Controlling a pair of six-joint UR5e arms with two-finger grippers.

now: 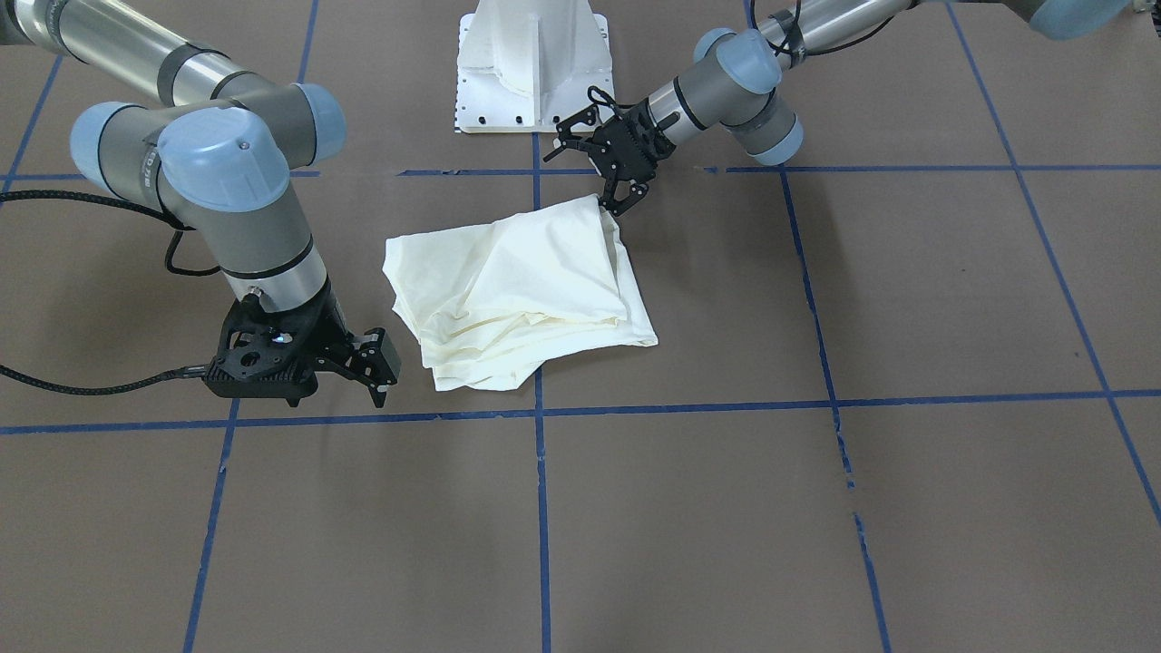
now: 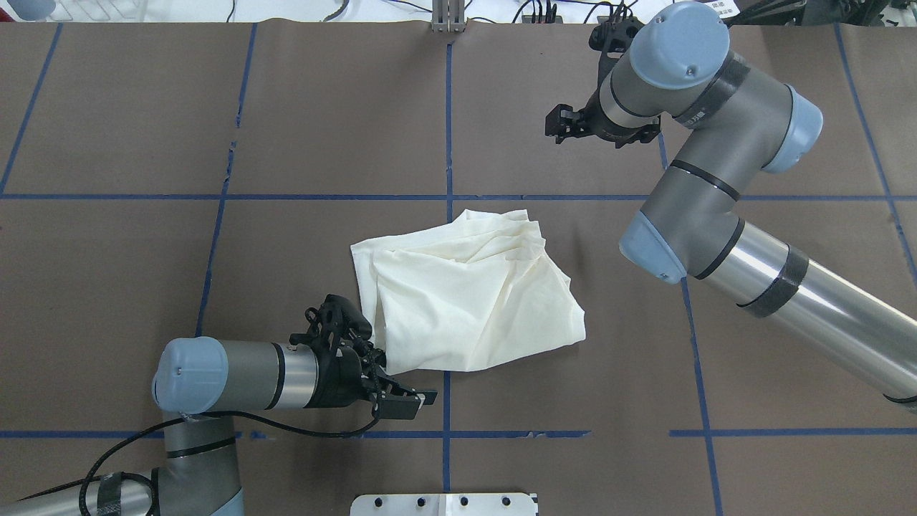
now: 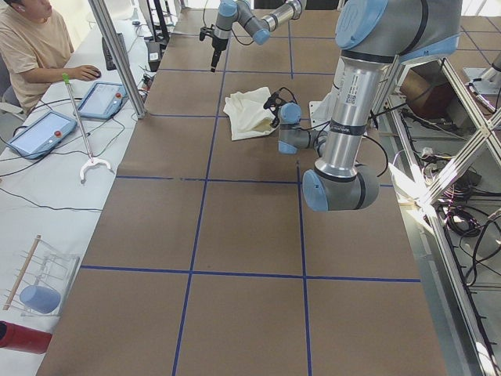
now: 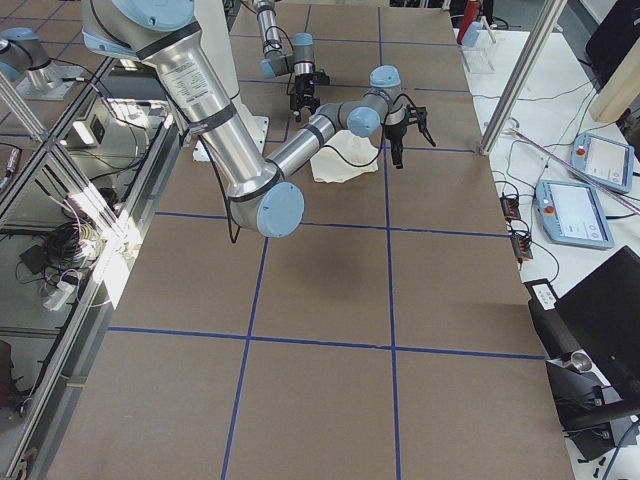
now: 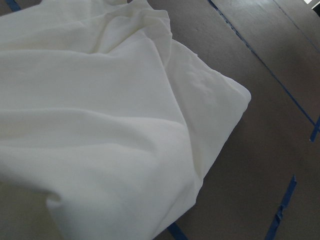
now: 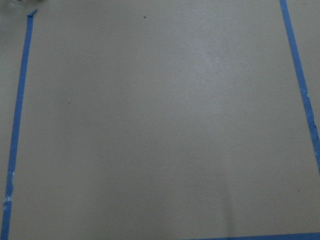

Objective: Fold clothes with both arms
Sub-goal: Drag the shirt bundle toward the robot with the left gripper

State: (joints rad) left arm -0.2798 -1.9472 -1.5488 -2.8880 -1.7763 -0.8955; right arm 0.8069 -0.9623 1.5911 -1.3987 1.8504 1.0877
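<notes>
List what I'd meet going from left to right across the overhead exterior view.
left arm → cream T-shirt → right arm

Left gripper [image 1: 620,201] fingertips blending into shirt [image 1: 521,290] corner, upper centre; grip not readable. Shirt running off top and left edges in left wrist view. Right gripper plainly visible beside right arm's wrist, overhead upper right. Base pedestal [image 2: 444,504] getting cropped at bottom edge.
</notes>
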